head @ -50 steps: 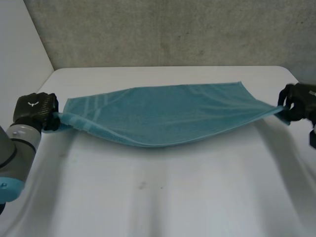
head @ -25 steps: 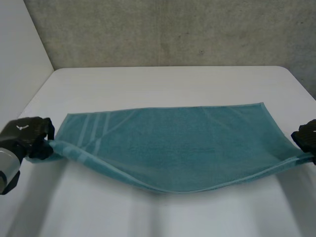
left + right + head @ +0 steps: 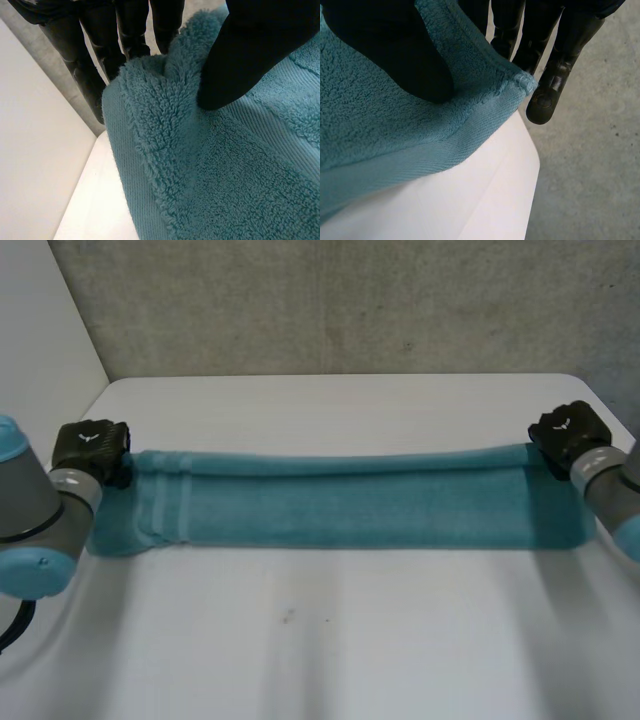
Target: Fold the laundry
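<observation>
The teal towel [image 3: 360,505] lies across the middle of the white table [image 3: 330,640], folded in 2 lengthwise into a long band. At its far left corner the left hand [image 3: 92,445] pinches the doubled cloth between thumb and fingers. At the far right corner the right hand [image 3: 568,432] pinches the hem the same way. A grey wall [image 3: 350,300] stands behind.

The towel [image 3: 360,505], earlier sagging open, now lies doubled as a narrow band mid-frame. The left hand [image 3: 92,445] and right hand [image 3: 568,432] have moved up-frame to its far corners.
</observation>
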You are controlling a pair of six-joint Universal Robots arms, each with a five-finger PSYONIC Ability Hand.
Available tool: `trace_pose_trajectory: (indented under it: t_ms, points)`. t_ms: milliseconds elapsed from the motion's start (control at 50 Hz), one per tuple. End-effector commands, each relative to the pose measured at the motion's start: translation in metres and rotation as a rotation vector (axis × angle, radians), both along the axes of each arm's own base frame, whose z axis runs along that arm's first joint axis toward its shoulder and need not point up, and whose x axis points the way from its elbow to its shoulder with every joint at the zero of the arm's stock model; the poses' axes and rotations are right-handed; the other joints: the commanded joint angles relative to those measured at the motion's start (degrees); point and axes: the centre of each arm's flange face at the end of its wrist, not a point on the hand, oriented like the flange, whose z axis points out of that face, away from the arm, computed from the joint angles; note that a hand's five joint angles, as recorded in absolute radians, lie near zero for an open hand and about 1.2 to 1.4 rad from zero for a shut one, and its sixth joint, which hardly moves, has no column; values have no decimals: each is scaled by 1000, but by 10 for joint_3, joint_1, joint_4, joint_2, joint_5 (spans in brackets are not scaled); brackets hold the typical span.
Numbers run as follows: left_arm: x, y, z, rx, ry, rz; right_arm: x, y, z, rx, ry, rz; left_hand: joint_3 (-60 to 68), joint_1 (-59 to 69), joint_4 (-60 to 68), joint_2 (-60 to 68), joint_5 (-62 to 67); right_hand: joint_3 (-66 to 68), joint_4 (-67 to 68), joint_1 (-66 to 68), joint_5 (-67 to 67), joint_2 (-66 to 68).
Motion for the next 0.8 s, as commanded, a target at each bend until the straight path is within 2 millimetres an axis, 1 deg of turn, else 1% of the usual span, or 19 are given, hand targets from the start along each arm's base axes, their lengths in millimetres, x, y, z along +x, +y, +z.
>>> trace_pose_trajectory:
  t_ms: [20, 100, 160, 180, 200, 220, 300, 340, 380, 400, 460, 480, 540, 560, 680, 700, 740, 760, 800]
  points:
    - [-16, -28, -15, -27, -40, -38, 24, -44, -25, -84, 7, 5, 117, 168, 115, 112, 143, 119, 116, 244, 132, 125]
    - [-18, -35, -25, -22, -48, -45, 33, -55, -33, -110, 8, 1, 117, 168, 115, 112, 143, 119, 116, 244, 132, 125]
    - [-22, -37, -31, -29, -54, -54, 38, -58, -37, -120, 6, -7, -289, -237, -290, -293, -262, -361, -364, -236, -349, -355]
    - [-22, -37, -32, -31, -57, -54, 39, -58, -39, -122, 6, -21, -423, -372, -425, -428, -397, -581, -584, -456, -568, -575]
    - [-23, -37, -33, -32, -62, -56, 39, -58, -39, -122, 6, -22, -539, -488, -541, -544, -513, -581, -584, -456, -568, -575]
    - [-23, -37, -34, -36, -68, -55, 39, -59, -38, -126, 6, -31, -583, -532, -585, -588, -557, -581, -584, -456, -568, -575]
    - [-28, -32, -32, -46, -112, -67, 40, -58, -38, -138, -18, -57, -583, -532, -585, -588, -557, -581, -584, -456, -568, -575]
    - [-28, -30, -27, -53, -119, -67, 39, -54, -26, -140, -70, -69, -583, -532, -585, -588, -557, -581, -584, -456, -568, -575]
    - [-28, -25, -17, -65, -118, -70, 36, -50, -7, -153, -127, -78, -583, -532, -585, -588, -557, -581, -584, -456, -568, -575]
    - [-28, -22, -13, -72, -118, -70, 31, -44, 12, -158, -194, -92, -583, -532, -585, -588, -557, -581, -584, -456, -568, -575]
    - [-26, -12, 2, -88, -113, -70, 29, -31, 37, -159, -295, -97, -583, -532, -585, -588, -557, -581, -584, -456, -568, -575]
    - [-26, -9, 4, -90, -113, -70, 28, -22, 48, -149, -347, -99, -583, -532, -585, -588, -557, -581, -584, -456, -568, -575]
    - [-24, 0, 19, -111, -104, -68, 25, -9, 59, -129, -411, -105, -583, -532, -585, -588, -557, -581, -584, -456, -568, -575]
    - [-23, 2, 23, -117, -103, -66, 22, 0, 68, -122, -439, -108, -583, -532, -585, -588, -557, -581, -584, -456, -568, -575]
    - [-16, 17, 39, -135, -98, -57, -5, 29, 83, -95, -460, -138, -583, -532, -585, -588, -557, -581, -584, -456, -568, -575]
    - [-15, 21, 42, -139, -97, -55, -5, 29, 83, -95, -460, -138, -583, -532, -585, -588, -557, -581, -584, -456, -568, -575]
    - [-14, 27, 48, -141, -96, -55, -10, 44, 89, -85, -459, -120, -583, -532, -585, -588, -557, -581, -584, -456, -568, -575]
    - [-14, 29, 48, -138, -96, -56, -10, 44, 89, -84, -459, -120, -581, -530, -583, -586, -555, -581, -584, -456, -568, -575]
    - [-13, 32, 48, -132, -98, -57, -15, 62, 86, -43, -463, -97, -576, -525, -578, -581, -549, -581, -584, -456, -568, -575]
